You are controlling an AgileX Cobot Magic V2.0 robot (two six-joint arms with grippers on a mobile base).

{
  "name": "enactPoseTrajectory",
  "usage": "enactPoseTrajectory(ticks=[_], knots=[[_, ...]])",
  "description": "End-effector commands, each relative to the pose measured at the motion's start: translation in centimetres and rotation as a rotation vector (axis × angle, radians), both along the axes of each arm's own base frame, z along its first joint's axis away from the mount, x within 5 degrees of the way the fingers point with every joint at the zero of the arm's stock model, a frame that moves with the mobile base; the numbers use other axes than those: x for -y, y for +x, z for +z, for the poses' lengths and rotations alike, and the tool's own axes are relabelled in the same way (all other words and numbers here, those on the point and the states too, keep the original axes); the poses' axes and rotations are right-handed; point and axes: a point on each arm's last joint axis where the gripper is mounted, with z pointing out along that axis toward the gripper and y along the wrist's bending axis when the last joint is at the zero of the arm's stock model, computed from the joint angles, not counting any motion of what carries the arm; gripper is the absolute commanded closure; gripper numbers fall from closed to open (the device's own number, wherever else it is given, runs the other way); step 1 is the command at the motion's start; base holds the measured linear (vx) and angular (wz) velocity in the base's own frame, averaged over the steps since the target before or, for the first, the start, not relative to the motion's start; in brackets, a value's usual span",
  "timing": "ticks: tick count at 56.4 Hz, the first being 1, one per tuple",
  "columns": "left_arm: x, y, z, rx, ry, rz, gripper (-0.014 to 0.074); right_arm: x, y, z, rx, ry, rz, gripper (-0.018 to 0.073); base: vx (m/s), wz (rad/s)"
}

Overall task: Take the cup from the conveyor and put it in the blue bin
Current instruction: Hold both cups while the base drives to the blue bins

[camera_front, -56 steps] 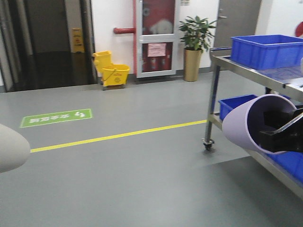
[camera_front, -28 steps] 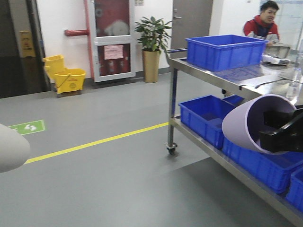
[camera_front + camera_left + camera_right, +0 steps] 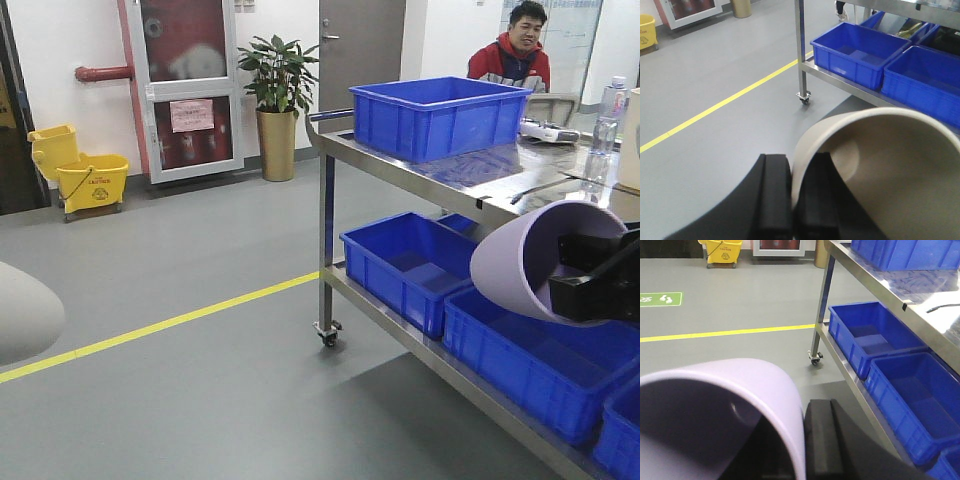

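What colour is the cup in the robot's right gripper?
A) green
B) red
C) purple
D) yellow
C: the right gripper is clamped on the rim of a purple cup, while the left gripper holds a beige cup.

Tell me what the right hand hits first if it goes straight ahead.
Probably the steel cart: ahead of the right hand and its cup lie the corner leg and the nearest blue crate on the bottom shelf. Depth is unclear.
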Motion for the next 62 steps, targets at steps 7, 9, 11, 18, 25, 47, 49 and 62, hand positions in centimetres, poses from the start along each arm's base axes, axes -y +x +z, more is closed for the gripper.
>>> enactPoseTrajectory(ticks=[7, 9, 11, 18, 25, 47, 49, 62], knots=[[0.00, -0.16, 1.76, 0.112, -0.032, 0.013, 0.0603, 0.18, -0.58, 2.14, 0.136, 0.026, 0.011, 0.0568, 0.37, 0.02], [0.00, -0.16, 1.76, 0.112, -0.032, 0.013, 0.0603, 0.18, -0.58, 2.14, 0.136, 0.026, 0.011, 0.0568, 0.38, 0.05], [0.00, -0.16, 1.76, 0.112, -0.032, 0.013, 0.0603, 0.18, -0.58, 2.14, 0.136, 0.026, 0.011, 0.0568, 0.38, 0.05], [0.00, -0.16, 1.76, 0.112, -0.032, 0.013, 0.0603, 0.18, -0.58, 2.14, 0.136, 0.026, 0.011, 0.0568, 0.39, 0.05], [0.00, -0.16, 1.76, 0.112, -0.032, 0.013, 0.0603, 0.19, -0.58, 2.12, 0.134, 0.026, 0.011, 0.0568, 0.38, 0.02], [0.00, -0.20, 1.78, 0.113, -0.032, 0.013, 0.0603, 0.18, -0.58, 2.14, 0.136, 0.026, 0.011, 0.0568, 0.37, -0.24], [0.00, -0.20, 1.78, 0.113, -0.032, 0.013, 0.0603, 0.18, -0.58, 2.14, 0.136, 0.026, 0.011, 0.0568, 0.35, -0.48], [0.00, -0.20, 1.78, 0.113, -0.032, 0.013, 0.0603, 0.18, -0.58, 2.14, 0.136, 0.026, 0.011, 0.0568, 0.34, -0.62]])
